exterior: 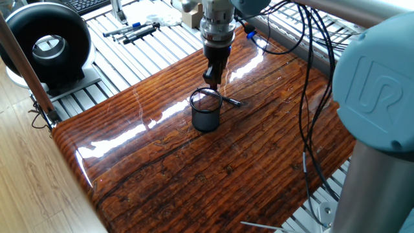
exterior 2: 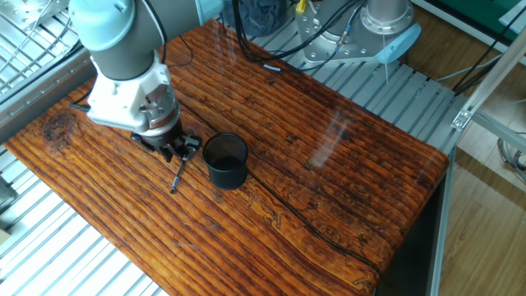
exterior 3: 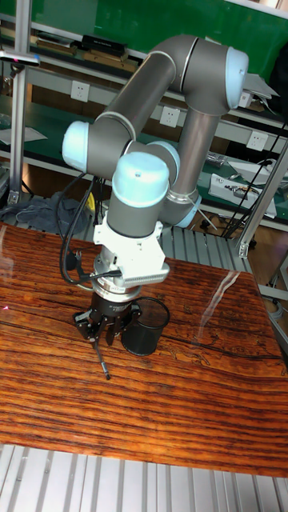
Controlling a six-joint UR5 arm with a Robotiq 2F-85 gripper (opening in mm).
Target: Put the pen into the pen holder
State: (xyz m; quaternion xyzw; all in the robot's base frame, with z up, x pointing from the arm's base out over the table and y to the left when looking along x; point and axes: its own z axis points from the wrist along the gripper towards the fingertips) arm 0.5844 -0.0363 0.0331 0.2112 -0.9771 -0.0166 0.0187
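Observation:
The pen (exterior 2: 177,178) is thin and black. It lies flat on the wooden table just left of the pen holder (exterior 2: 225,160), a small dark mesh cup standing upright. My gripper (exterior 2: 174,150) is low over the pen's upper end, with its fingers on either side of it and slightly apart, so it looks open. From the side, the gripper (exterior: 213,79) hangs just behind the pen holder (exterior: 206,110), and the pen (exterior: 231,101) sticks out to the right behind the cup. In the tall view the pen (exterior 3: 102,358) slants down from the gripper (exterior 3: 99,330), next to the holder (exterior 3: 146,326).
A big black round fan (exterior: 46,46) stands off the table at the far left. A group of markers (exterior: 134,30) lies on the slatted bench behind the table. Cables (exterior: 310,77) hang over the table's right side, and the table edge (exterior 2: 431,177) drops off at the right.

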